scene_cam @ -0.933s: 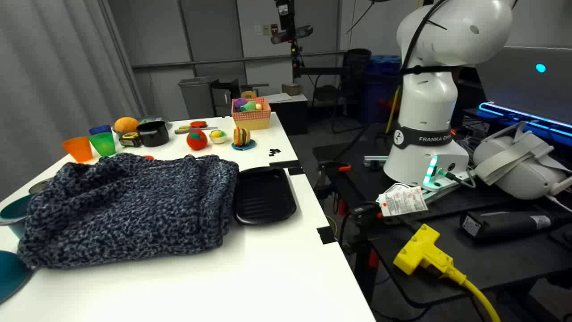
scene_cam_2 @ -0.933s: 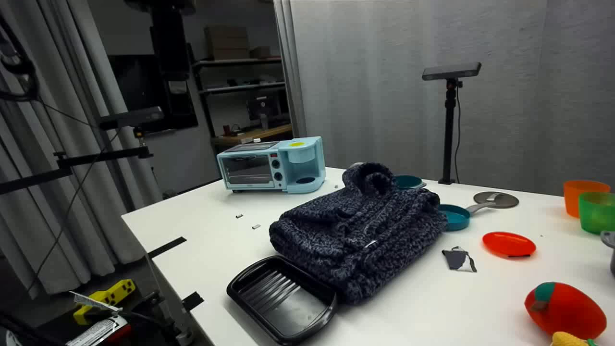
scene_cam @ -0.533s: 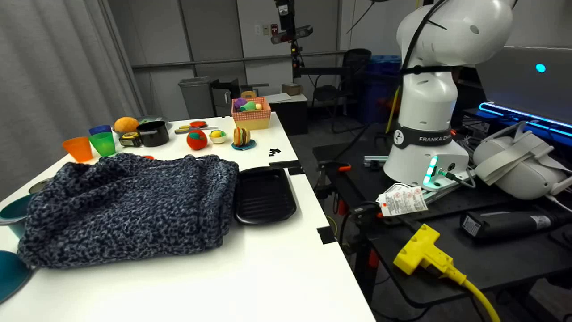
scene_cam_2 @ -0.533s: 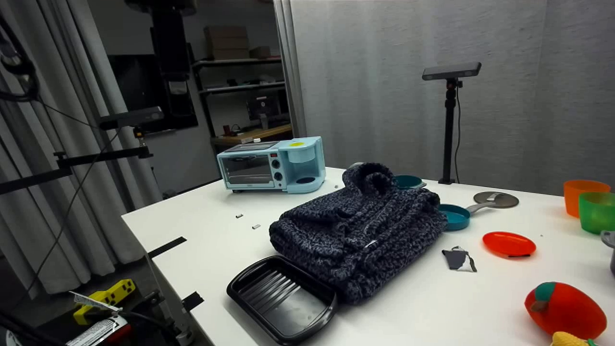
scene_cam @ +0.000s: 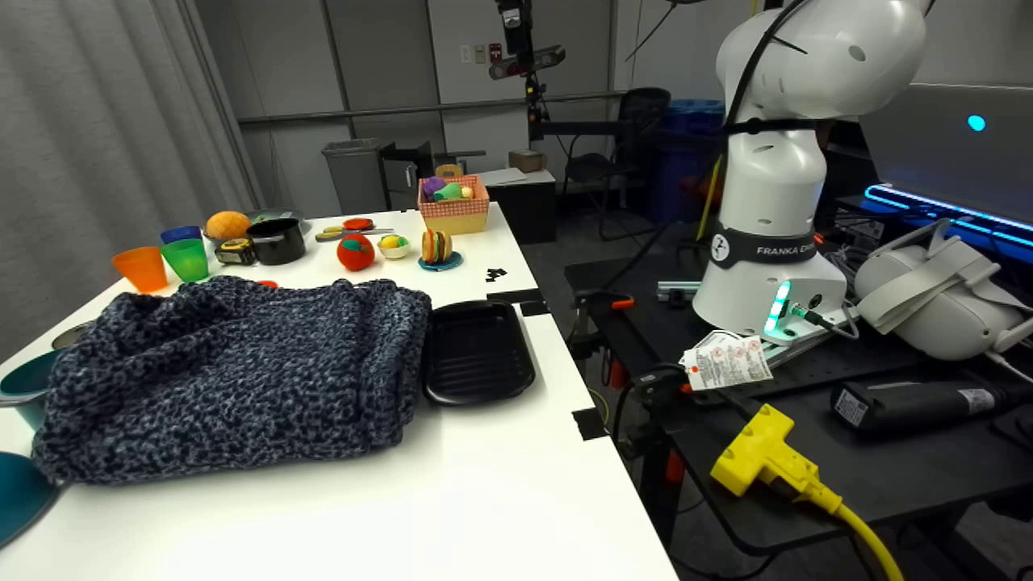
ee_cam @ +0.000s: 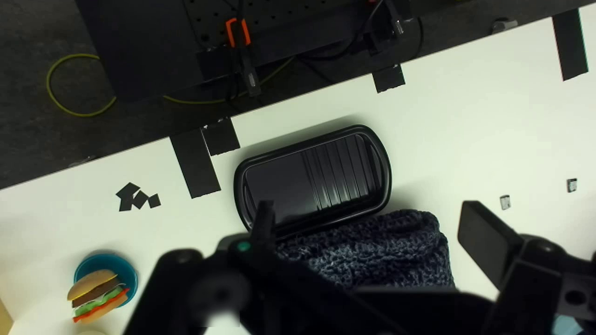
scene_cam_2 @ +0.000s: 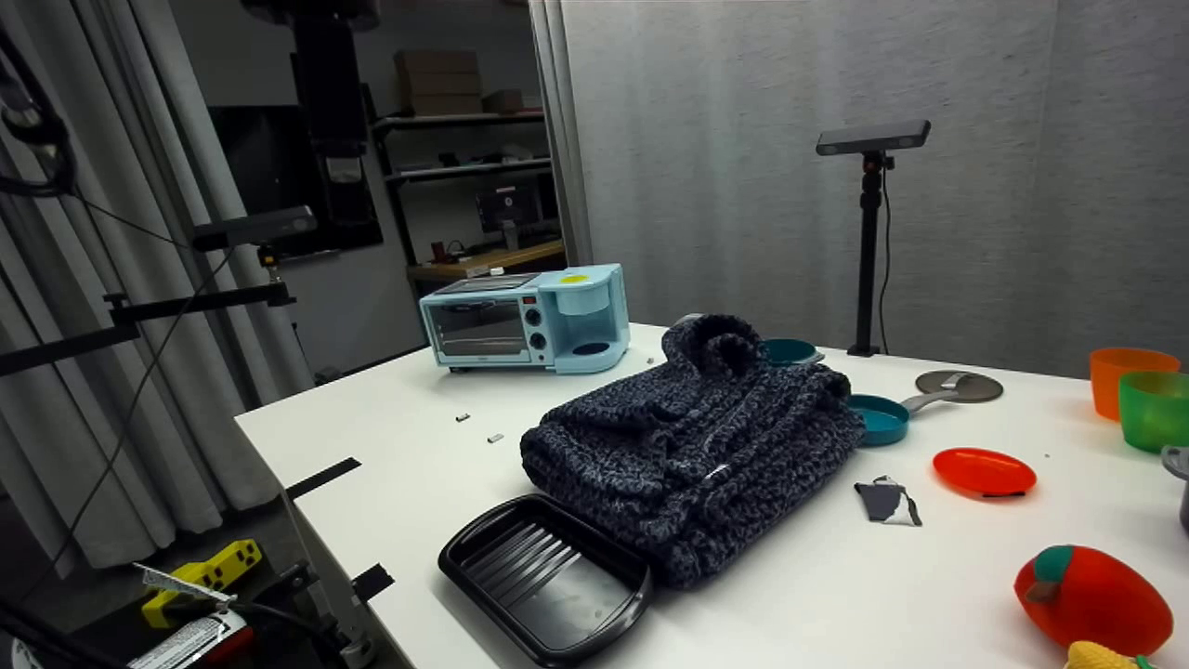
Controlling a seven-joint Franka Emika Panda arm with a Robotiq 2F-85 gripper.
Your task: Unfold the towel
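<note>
Closest in the wrist view, the gripper (ee_cam: 372, 228) stands with its jaws wide apart, dark and partly blurred. Beyond it, seen between the jaws, lies one end of the towel (ee_cam: 405, 246), with the black tray (ee_cam: 321, 177) alongside and seeming to touch it.

In an exterior view, the near stretch of the white table (scene_cam: 403, 516) comes first, with a teal vessel (scene_cam: 20, 496) cut off by the left edge of the frame. Next is the towel, a speckled navy and grey pile on the table, folded in thick layers, one part bunched higher than the rest. The tray lies right beside it, on the side toward the white robot arm (scene_cam: 771, 186).

Past the towel stand an orange cup (scene_cam: 141, 269) and a green cup (scene_cam: 186, 260), then a red tomato (scene_cam: 355, 253), a black pot (scene_cam: 281, 246) and a toy burger (scene_cam: 438, 246) on a blue plate (scene_cam: 454, 261). A checked basket (scene_cam: 460, 222) sits near the table's far end.

In an exterior view, a light blue oven (scene_cam_2: 525, 321) stands farther off than the towel, apart from it, and a grey curtain (scene_cam_2: 743, 186) hangs behind the table.
</note>
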